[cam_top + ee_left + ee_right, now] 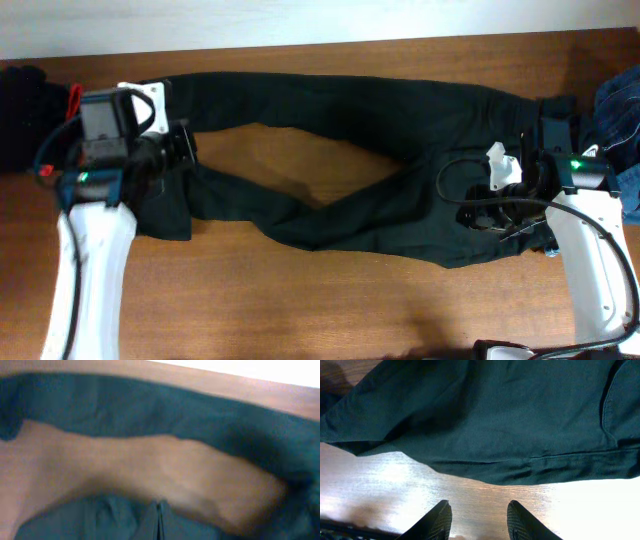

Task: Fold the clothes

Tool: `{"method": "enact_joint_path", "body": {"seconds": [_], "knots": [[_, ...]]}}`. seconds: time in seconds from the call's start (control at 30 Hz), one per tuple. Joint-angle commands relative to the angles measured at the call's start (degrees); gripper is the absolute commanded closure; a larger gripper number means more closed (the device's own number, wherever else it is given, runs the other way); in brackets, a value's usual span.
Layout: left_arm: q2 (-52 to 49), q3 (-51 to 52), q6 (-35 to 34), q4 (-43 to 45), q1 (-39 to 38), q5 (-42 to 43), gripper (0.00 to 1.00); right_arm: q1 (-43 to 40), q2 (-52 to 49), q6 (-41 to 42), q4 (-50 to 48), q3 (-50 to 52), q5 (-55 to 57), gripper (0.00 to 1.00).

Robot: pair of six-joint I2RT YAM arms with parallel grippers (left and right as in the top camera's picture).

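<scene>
Long black jeans (340,115) lie spread across the wooden table (300,300), legs toward the left and waist toward the right. My left gripper (185,152) sits at the left leg ends. In the blurred left wrist view its fingers (160,521) are pressed together with jeans fabric (150,405) gathered around them. My right gripper (478,212) hovers by the waist. In the right wrist view it (479,510) stands open over bare wood, nothing between its fingers, and the hemmed edge of the jeans (495,420) lies just ahead of them.
A dark garment pile (25,110) sits at the far left edge with a red piece (75,96) beside it. Blue denim (620,120) is bunched at the far right. Bare wood runs along the front of the table.
</scene>
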State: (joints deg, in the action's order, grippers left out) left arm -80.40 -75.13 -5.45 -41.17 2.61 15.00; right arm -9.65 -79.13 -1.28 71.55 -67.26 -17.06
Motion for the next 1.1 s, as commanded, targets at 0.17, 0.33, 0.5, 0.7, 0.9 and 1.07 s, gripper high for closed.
{"method": "enact_joint_path", "body": {"seconds": [0.17,0.33,0.5,0.7,0.9,1.07], "knots": [[-0.8,3.3,1.2,-15.7,-11.6,-0.1,0.99,0.3,-0.1,0.3,0.0,0.3,-0.3,0.58],[-3.7,6.7,1.1,-16.4,-20.0,-2.0,0.99,0.3,-0.1,0.3,0.2,0.3,-0.3,0.58],[-5.9,8.4,-0.9,-17.4,-25.1,-5.0,0.99,0.3,-0.1,0.3,0.2,0.3,-0.3,0.58],[-7.0,11.0,-1.5,-18.5,-28.5,-5.0,0.99,0.3,-0.1,0.3,0.2,0.3,-0.3,0.58],[-7.0,17.4,-2.9,-14.7,-30.1,-6.1,0.99,0.3,-0.1,0.3,0.1,0.3,-0.3,0.58],[-7.0,22.1,-4.0,-7.0,-30.1,-6.4,0.99,0.3,-0.1,0.3,0.0,0.3,-0.3,0.58]]}}
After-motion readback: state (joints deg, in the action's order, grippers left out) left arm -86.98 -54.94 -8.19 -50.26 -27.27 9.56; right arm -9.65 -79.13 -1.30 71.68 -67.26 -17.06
